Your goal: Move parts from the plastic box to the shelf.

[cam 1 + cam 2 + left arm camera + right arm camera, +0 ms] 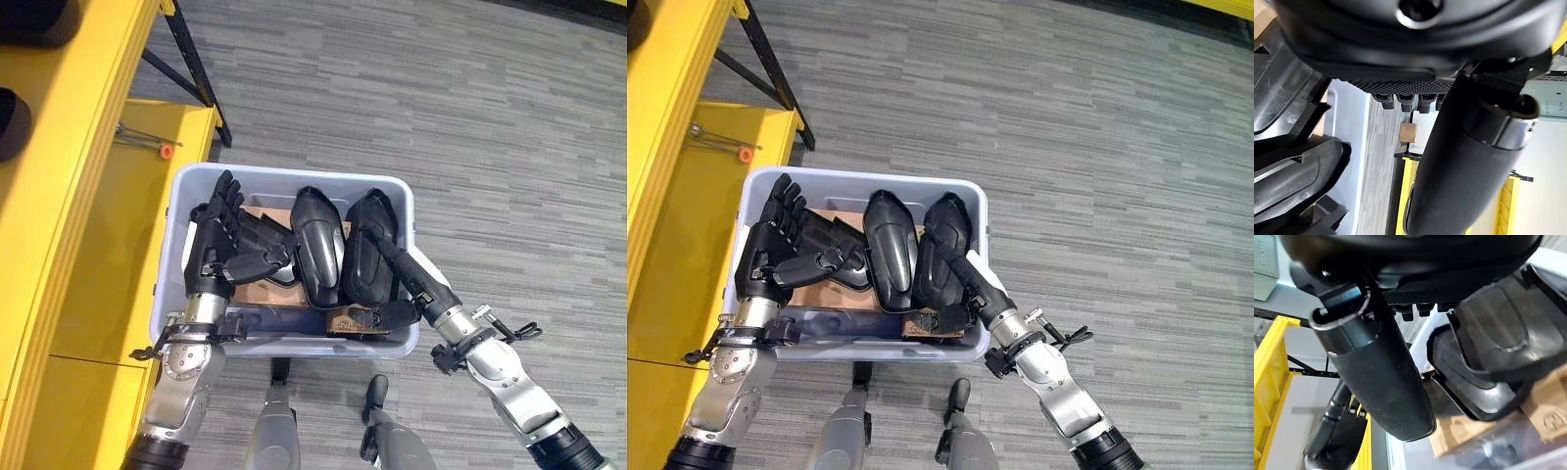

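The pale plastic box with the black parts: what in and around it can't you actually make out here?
- Right robot hand: it hides some of the glossy black moulded part, its fingers lying over it in the left eye view.
- Pale plastic box: floor hidden under parts and brown cardboard.
- Yellow shelf: cut off by the edge.

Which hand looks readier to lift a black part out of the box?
Probably the right hand: it hovers open above a black part in the plastic box. The left hand is open above the parts.
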Tool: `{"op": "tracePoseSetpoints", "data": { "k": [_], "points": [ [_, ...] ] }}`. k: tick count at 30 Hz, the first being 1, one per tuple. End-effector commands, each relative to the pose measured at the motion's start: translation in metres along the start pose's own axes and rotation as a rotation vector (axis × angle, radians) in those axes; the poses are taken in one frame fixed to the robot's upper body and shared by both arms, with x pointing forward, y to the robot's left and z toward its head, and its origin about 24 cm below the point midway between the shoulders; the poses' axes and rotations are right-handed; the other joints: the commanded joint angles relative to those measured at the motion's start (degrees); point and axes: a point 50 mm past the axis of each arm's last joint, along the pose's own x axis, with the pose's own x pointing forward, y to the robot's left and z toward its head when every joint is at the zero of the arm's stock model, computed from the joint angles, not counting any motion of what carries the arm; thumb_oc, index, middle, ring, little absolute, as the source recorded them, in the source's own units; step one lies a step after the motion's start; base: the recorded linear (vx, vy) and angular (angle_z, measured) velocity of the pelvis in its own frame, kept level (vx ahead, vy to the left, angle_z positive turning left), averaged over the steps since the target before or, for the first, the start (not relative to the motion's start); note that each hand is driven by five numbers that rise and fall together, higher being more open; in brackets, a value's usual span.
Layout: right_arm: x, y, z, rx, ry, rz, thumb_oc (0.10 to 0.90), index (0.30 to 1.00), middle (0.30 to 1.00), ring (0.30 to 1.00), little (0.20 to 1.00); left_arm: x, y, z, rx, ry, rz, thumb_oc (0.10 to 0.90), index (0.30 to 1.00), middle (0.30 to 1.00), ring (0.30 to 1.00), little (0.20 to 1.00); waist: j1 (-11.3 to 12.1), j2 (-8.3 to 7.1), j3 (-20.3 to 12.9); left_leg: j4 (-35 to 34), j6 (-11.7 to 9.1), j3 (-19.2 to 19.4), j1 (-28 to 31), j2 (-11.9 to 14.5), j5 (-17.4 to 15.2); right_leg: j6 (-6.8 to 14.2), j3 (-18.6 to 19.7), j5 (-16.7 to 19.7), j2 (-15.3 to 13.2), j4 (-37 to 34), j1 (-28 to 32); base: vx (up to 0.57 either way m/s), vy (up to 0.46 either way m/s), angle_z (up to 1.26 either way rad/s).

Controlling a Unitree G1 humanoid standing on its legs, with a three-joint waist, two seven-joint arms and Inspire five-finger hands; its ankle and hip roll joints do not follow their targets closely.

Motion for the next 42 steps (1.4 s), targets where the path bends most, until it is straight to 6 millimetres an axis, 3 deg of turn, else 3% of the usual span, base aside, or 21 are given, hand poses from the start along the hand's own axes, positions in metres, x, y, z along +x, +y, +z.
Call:
{"op": "tracePoseSetpoints", "data": {
  "k": [1, 15, 33, 42],
  "points": [
    [0.010, -0.001, 0.045, -0.013, -0.239, 0.014, 0.900, 1.000, 1.000, 1.000, 1.000, 0.011, -0.004, 0.052, 0.034, -0.296, -0.046, 0.900, 1.000, 1.000, 1.000, 1.000, -0.69, -1.80, -2.72, 8.07, 2.09, 3.44, -0.99, -0.55, -8.41, 1.25, 3.61, -0.60, -3.73, 5.97, -2.54, 0.00, 0.000, 0.00],
    [0.014, -0.010, 0.042, -0.197, -0.222, -0.093, 0.900, 1.000, 1.000, 1.000, 1.000, 0.012, -0.008, 0.059, 0.013, -0.337, -0.025, 0.900, 1.000, 1.000, 1.000, 1.000, -0.85, -1.82, 0.22, 11.60, 2.54, 3.34, -4.75, -0.53, -9.56, 1.31, 3.81, -0.33, -3.90, 7.15, -5.37, -0.01, 0.007, 0.00],
    [0.013, -0.034, 0.053, -0.563, -0.271, -0.371, 0.900, 1.000, 1.000, 1.000, 1.000, 0.012, -0.013, 0.069, 0.010, -0.406, 0.020, 0.900, 1.000, 1.000, 1.000, 1.000, -1.58, -0.27, 2.40, 15.01, 3.15, 3.64, -9.12, -1.12, -10.92, 1.41, 4.55, -0.93, -4.61, 9.89, -9.53, -0.01, 0.016, 0.00],
    [0.017, -0.026, 0.051, -0.510, -0.274, -0.380, 0.900, 1.000, 1.000, 1.000, 1.000, 0.012, -0.015, 0.069, -0.006, -0.411, 0.037, 0.900, 1.000, 1.000, 1.000, 1.000, -1.93, 0.66, 3.35, 16.18, 3.34, 3.95, -10.56, -1.37, -11.33, 1.43, 4.86, -1.27, -4.95, 11.36, -11.42, 0.00, 0.000, 0.00]
  ]
}}
